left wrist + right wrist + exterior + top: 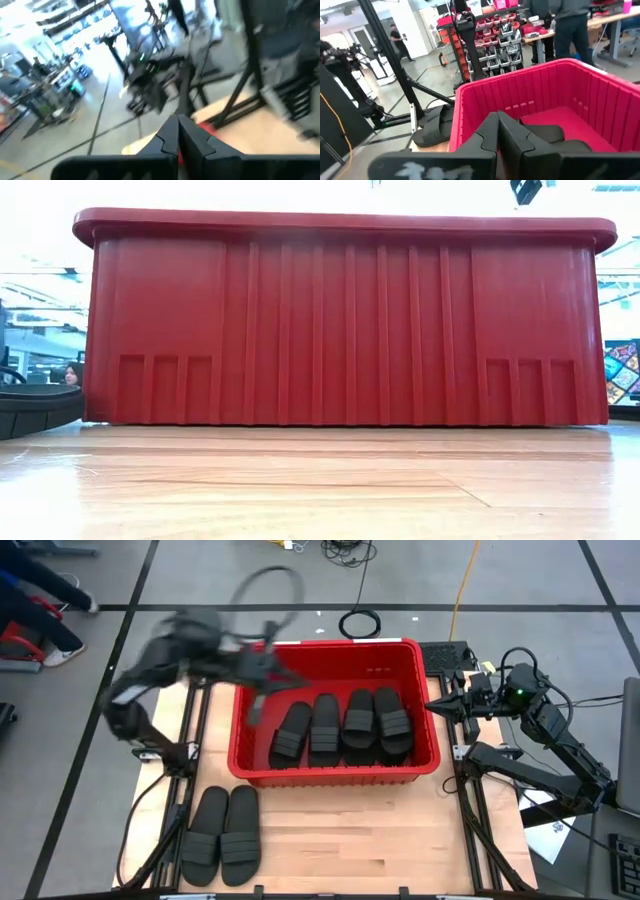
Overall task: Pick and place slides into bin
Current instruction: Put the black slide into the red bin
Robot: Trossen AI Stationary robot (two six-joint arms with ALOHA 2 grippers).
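The red bin (335,710) stands mid-table and fills the low view (350,320). Several black slides (340,725) lie side by side on its floor; they also show in the right wrist view (547,135). Two more slides (222,835) lie flat on the table near its front left corner; one shows at the low view's left edge (35,405). My left gripper (268,675) is blurred above the bin's far left corner, and its fingers (178,137) are shut and empty. My right gripper (440,705) is level beside the bin's right wall, shut and empty (497,127).
Black frame rails (190,770) run along the table's left and right sides (470,810). A coiled cable (360,622) lies on the floor behind the bin. Bare wooden table top (350,830) lies between the bin and the near edge. People stand in the room beyond.
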